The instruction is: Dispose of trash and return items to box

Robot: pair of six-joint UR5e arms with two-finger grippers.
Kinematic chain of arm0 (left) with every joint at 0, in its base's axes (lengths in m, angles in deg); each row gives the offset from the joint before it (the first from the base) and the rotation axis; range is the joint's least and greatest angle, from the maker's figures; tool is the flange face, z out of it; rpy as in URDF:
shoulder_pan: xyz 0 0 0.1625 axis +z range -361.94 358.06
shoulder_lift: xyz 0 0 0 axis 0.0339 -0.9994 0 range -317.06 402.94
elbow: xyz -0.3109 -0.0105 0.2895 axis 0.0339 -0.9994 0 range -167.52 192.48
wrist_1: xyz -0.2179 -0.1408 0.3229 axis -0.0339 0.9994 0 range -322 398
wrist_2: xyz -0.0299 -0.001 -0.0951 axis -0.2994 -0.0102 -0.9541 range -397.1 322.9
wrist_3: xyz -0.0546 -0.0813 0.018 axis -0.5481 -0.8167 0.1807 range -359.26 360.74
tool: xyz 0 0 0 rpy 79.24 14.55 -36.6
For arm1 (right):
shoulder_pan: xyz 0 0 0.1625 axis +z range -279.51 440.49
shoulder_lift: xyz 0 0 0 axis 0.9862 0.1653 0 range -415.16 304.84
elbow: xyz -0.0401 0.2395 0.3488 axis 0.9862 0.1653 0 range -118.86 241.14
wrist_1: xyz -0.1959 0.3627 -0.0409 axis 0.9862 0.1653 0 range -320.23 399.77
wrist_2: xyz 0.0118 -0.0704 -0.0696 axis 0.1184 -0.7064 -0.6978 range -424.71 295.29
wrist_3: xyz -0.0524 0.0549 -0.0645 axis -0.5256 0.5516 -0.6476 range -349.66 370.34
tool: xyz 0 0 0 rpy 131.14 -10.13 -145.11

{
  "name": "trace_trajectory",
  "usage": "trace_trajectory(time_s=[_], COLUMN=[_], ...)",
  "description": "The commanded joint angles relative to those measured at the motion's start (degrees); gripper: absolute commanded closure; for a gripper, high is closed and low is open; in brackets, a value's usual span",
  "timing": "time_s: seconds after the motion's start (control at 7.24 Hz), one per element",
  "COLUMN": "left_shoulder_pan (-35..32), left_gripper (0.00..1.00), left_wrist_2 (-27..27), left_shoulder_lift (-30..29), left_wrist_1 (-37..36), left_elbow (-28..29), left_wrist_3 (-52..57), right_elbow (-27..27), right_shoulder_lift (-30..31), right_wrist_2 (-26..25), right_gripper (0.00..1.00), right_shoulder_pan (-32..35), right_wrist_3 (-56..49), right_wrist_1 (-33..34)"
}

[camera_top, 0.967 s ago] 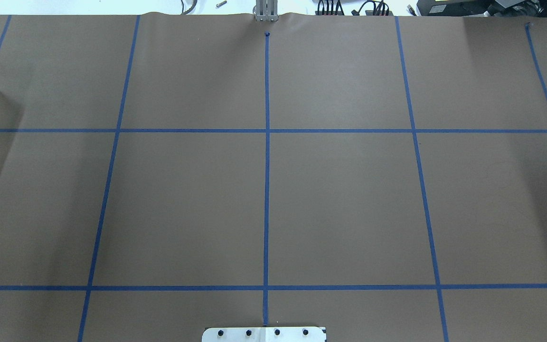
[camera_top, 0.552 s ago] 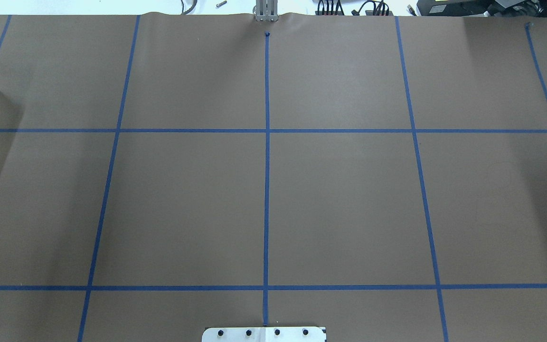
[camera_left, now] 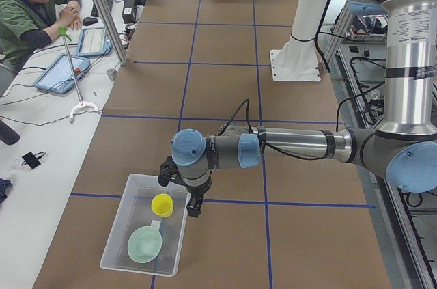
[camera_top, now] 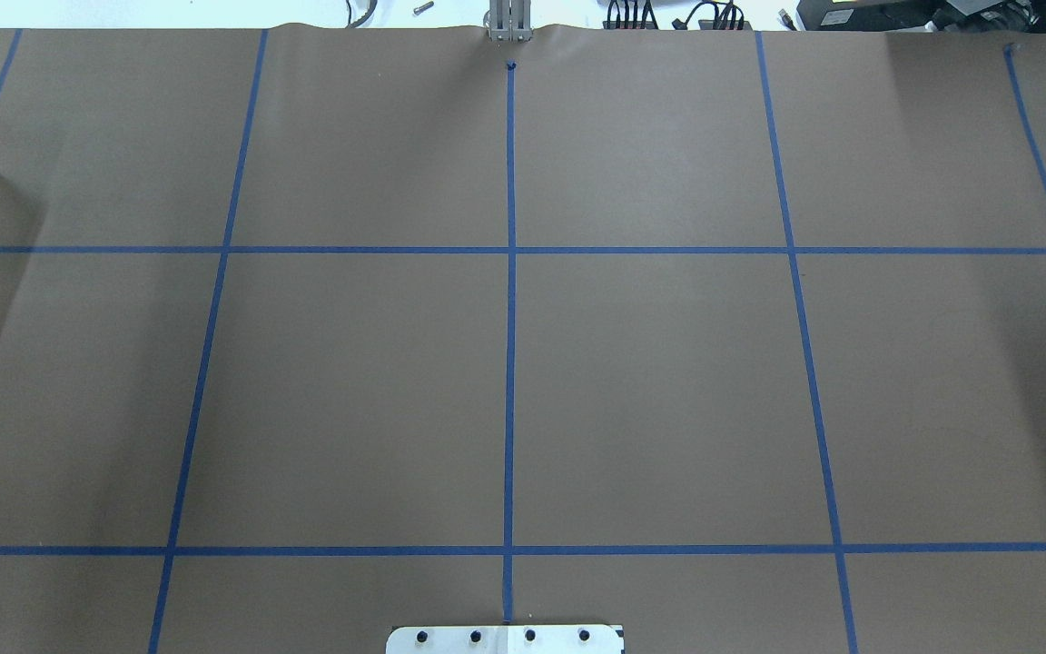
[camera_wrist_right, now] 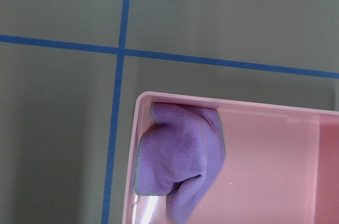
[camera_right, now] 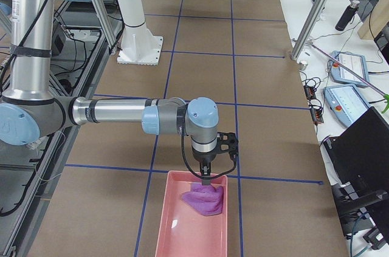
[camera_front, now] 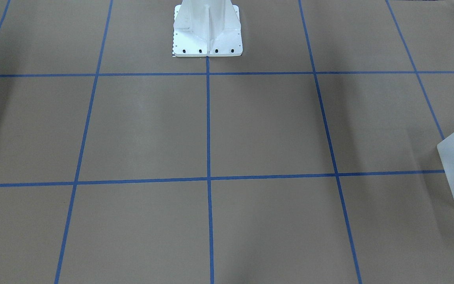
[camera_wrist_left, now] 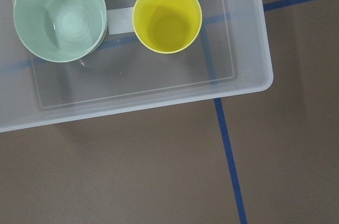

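Below the left tool (camera_left: 186, 197), open or closed I cannot tell, the yellow cup (camera_wrist_left: 167, 17) stands in the box (camera_wrist_left: 254, 83) beside a green bowl (camera_wrist_left: 59, 15); returning looks done, so lift clear next.

Brown paper-covered table (camera_top: 668, 381), blue tape grid (camera_top: 510, 363)

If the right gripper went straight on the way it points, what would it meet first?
Most likely the purple cloth bunched in a corner of the pink bin: the right gripper points down just above it. Depth is unclear, so the rim could come first.
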Motion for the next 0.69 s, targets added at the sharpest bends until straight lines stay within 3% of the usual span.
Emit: trace_trajectory(time_s=[0.0, 0.55], left_shoulder_pan=[0.0, 0.0], left_gripper=[0.01, 0.01], left_wrist_2=[-0.09, 0.0], left_shoulder_lift=[0.0, 0.0], left_wrist_1=[0.0, 0.0], left_elbow=[0.02, 0.02], left_wrist_3=[0.0, 0.0], right_elbow=[-0.07, -0.42], right_shoulder_lift=[0.0, 0.0], right_wrist_2=[0.91, 2.06], right_gripper=[0.0, 0.0], right_shoulder_pan=[0.0, 0.0], right_wrist_3=[0.0, -0.08], right_wrist_1=[0.0, 0.0])
